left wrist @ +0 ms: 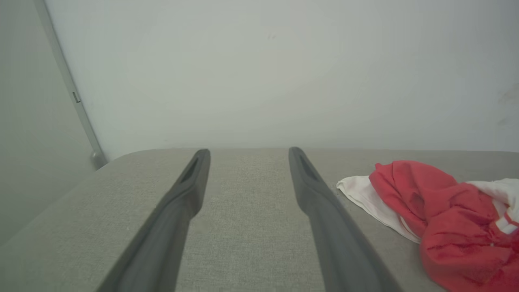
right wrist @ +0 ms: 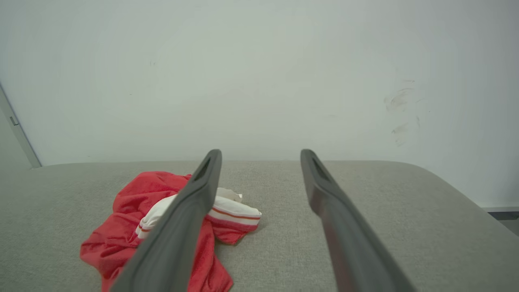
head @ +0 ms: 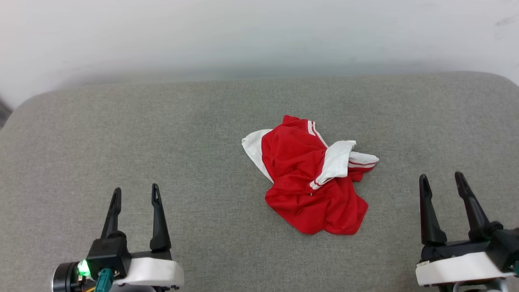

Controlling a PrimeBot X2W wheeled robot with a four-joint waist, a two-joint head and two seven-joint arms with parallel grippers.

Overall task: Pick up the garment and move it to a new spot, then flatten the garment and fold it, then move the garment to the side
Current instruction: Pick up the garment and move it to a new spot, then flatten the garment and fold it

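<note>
The garment is a red shirt with white, red-striped sleeves, lying crumpled in a heap near the middle of the grey padded surface. It lies at the right edge of the left wrist view as the garment and at the lower left of the right wrist view as the garment, partly behind a finger. My left gripper hovers open at the lower left, well clear of the cloth. At the lower right my right gripper is open too, a short way right of the heap. Nothing sits between either pair of fingers.
A pale wall rises right behind the surface's far edge. The surface has rounded corners at the far left and far right. A grey vertical strip runs down the wall at the left.
</note>
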